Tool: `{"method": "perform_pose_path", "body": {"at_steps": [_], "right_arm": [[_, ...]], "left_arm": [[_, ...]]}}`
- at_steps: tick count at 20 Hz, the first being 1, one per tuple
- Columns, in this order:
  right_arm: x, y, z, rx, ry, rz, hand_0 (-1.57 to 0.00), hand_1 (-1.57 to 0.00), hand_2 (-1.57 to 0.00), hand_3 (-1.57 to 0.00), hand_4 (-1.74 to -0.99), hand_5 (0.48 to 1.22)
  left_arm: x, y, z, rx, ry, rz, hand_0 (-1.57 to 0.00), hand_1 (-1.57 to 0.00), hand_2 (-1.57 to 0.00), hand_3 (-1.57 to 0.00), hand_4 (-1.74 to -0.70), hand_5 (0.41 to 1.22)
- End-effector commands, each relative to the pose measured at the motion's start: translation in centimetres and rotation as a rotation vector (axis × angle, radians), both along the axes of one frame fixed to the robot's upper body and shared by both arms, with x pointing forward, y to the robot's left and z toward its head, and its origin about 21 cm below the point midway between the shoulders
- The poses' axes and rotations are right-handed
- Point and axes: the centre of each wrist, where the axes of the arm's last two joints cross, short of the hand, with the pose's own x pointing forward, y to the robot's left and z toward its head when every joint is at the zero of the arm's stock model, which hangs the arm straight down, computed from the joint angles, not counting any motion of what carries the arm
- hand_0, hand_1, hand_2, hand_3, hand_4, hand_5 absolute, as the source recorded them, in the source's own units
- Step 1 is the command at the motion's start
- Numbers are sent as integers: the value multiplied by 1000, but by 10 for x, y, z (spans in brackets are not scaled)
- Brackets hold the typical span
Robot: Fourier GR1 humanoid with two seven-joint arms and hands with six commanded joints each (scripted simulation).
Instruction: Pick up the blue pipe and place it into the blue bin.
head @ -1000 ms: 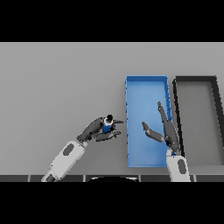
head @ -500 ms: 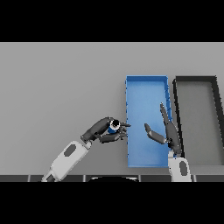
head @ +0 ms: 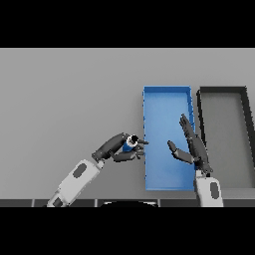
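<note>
Now the left hand (head: pixel 121 148) holds the blue pipe (head: pixel 130 143), w/ dark fingers and thumb curled around it. The pipe is a short round piece, blue body w/ a dark opening and a pale ring at the end that faces up. It is just beside the left wall of the blue bin (head: pixel 147 149), still outside it, and the fingertips reach to the wall's edge. I cannot tell if the pipe touches the worktop (head: pixel 64 99) or is lifted above it.

The bin is a long rectangular tray w/ thin raised walls and a flat smooth bottom, matte blue. Right beside it is a 2nd bin (head: pixel 246 144) of the same shape, w/ black walls and a grey bottom; they lie parallel, very close.

The right hand (head: pixel 191 147) is over the right side of the blue bin, near the wall btw. the two bins. Its fingers are straight and close together, pointing away from the robot, thumb out to the left; it holds nothing.

Both arms have white and grey hard shells, smooth. The worktop is plain grey, flat, no texture.
</note>
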Motion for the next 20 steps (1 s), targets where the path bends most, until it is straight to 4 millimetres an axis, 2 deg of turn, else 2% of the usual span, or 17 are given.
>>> {"method": "perform_pose_path", "body": {"at_steps": [1, 4, 6, 9, 12, 17, 20], "right_arm": [[0, -5, 9, 39, -5, 70, 1, 1, 1, 1, -1212, 589], [6, -13, 49, 34, -31, 268, 1, 1, 1, 1, -1282, 537], [10, -4, 72, -11, -14, 389, 1, 1, 1, 1, -1314, 500], [17, 16, 98, -58, -22, 523, 1, 1, 1, 1, -1306, 502], [26, 35, 114, -133, -50, 632, 1, 1, 1, 1, -1311, 517], [37, 70, 121, -197, -62, 755, 1, 1, 1, 1, -1241, 530], [44, 92, 129, -224, -52, 808, 1, 1, 1, 1, -1227, 532]], "left_arm": [[0, -2, 2, 0, -5, -3, -1570, -1570, -1570, -1497, -1741, 1220], [1, 1, 4, -3, -15, -2, -1571, -1571, -1571, -1494, -1741, 1221], [-1, 1, 2, -1, -19, -4, -1571, -1571, -1571, -1491, -1741, 1221], [0, -1, 1, -3, -24, -7, -1571, -1571, -1571, -1487, -1741, 1221], [1, -1, 4, 3, -25, -9, -1571, -1571, -1571, -1484, -1741, 1221], [0, 1, 4, -30, -27, -38, -1571, -1571, -1571, -1502, -1741, 1221], [2, 3, 4, -20, -24, -49, -1571, -1571, -1571, -1532, -1741, 1221]]}}
